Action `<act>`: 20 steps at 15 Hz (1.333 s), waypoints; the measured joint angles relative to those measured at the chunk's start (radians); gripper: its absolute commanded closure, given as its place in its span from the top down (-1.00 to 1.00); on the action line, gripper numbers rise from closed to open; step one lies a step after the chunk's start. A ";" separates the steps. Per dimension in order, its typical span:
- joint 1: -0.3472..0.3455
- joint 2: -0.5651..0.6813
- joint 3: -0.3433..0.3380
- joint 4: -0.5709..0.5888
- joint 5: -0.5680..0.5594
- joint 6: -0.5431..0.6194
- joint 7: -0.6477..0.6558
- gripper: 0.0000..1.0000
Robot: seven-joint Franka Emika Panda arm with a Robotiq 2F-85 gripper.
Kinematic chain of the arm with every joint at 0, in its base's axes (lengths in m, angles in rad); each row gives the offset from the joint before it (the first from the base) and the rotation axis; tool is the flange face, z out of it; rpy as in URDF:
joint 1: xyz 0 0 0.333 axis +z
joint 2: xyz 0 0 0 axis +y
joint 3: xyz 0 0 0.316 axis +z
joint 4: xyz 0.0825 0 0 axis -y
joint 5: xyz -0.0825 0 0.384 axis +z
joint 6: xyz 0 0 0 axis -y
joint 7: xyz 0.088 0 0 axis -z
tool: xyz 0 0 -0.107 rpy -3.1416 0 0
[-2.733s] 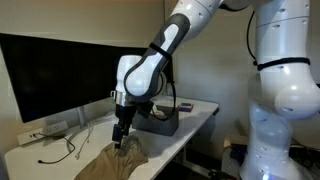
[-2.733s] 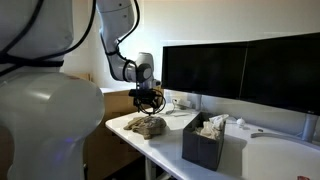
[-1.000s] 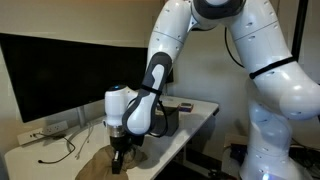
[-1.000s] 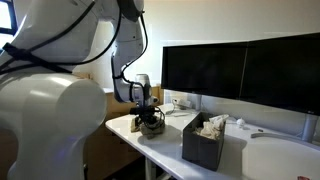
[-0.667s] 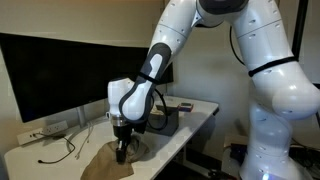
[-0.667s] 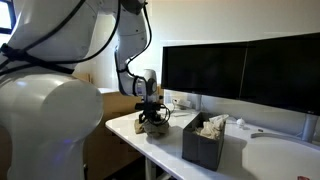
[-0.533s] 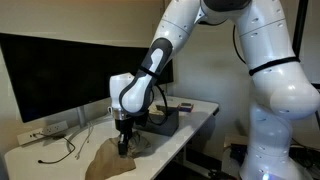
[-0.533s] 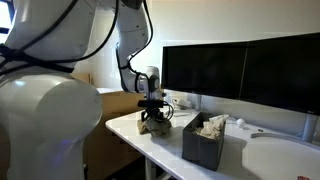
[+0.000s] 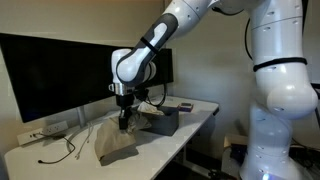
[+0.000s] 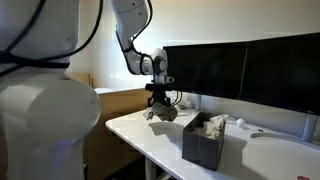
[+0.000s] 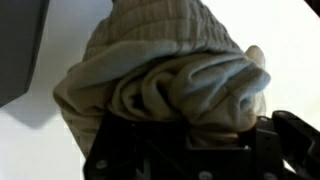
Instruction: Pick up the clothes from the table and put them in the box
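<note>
Carry step. Hand clamped on tan garment; bunched fabric hangs above table, short of box. White garment already inside box. Next: move across over box rim, lower, let go.

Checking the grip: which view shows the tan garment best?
An exterior view: the tan garment hangs in full from the gripper. The wrist view shows only its bunched folds close up; in an exterior view it is a small distant clump.
</note>
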 measured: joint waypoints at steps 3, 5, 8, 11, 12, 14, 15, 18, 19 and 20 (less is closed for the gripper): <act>-0.012 -0.067 -0.025 0.023 0.074 -0.056 -0.066 -0.78; -0.024 -0.112 -0.054 0.037 0.129 -0.089 -0.115 -0.80; -0.045 -0.179 -0.117 0.052 0.190 -0.131 -0.175 -0.80; -0.064 -0.216 -0.183 0.063 0.206 -0.142 -0.188 -0.80; -0.071 -0.221 -0.204 0.067 0.207 -0.143 -0.188 -0.80; -0.089 -0.221 -0.244 0.080 0.209 -0.145 -0.188 -0.80; -0.098 -0.221 -0.262 0.084 0.209 -0.147 -0.188 -0.80; -0.129 -0.219 -0.308 0.086 0.209 -0.148 -0.188 -0.80; -0.139 -0.216 -0.320 0.085 0.209 -0.149 -0.188 -0.80; -0.147 -0.211 -0.332 0.085 0.209 -0.149 -0.189 -0.80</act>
